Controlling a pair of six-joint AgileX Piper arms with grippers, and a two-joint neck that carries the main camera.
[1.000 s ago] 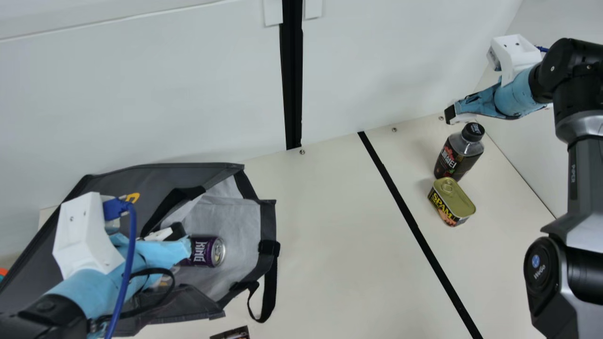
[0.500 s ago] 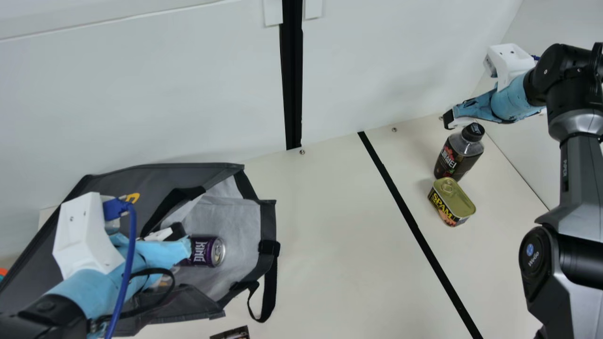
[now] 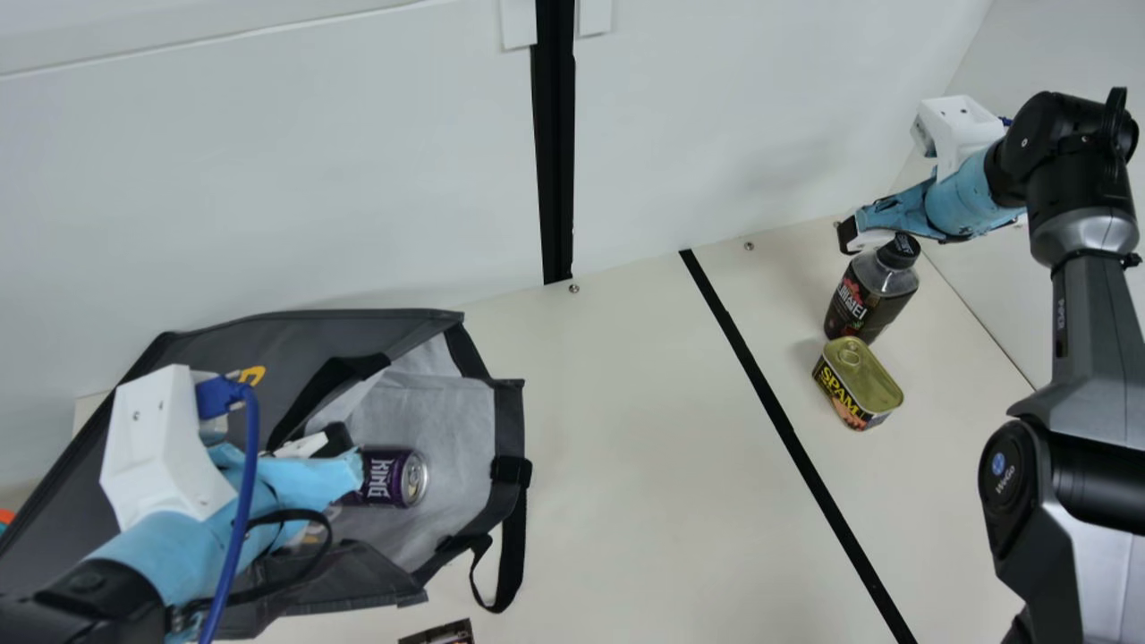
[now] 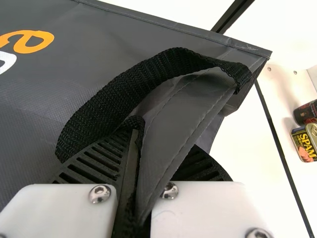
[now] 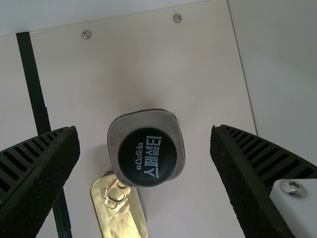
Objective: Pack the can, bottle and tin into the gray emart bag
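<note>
"Progress first: what is packed?"

"One of three, I judge. The can (image 3: 391, 478) lies on its side inside the mouth of the gray bag (image 3: 438, 407). The bottle (image 3: 872, 295) and the tin (image 3: 860, 380) are left, both out on the table (image 3: 626, 429), well apart from the bag"

"How do those two stand?"

"Bottle upright, tin flat with its ring-pull lid up, just beside it. Whether they touch, I cannot tell"

"And the jaws?"

"The left gripper (image 4: 164, 138) is clamped on the bag's edge, which I take as keeping the mouth wide. The right gripper (image 5: 144, 136) has its jaws apart over the bottle's cap, holding nothing, so the bottle looks next, and the tin after it"

"What about the surface?"

"Cream, with a black line (image 3: 760, 385) running between the bag and the two things left. Small screws (image 3: 573, 288) sit along the far edge, and part of a dark printed thing (image 3: 438, 633) shows near the bag"

"And the room?"

"A white wall (image 3: 358, 179) rises behind, split by a black strip (image 3: 555, 161), with another pale panel (image 3: 1100, 45) off to the right"
</note>
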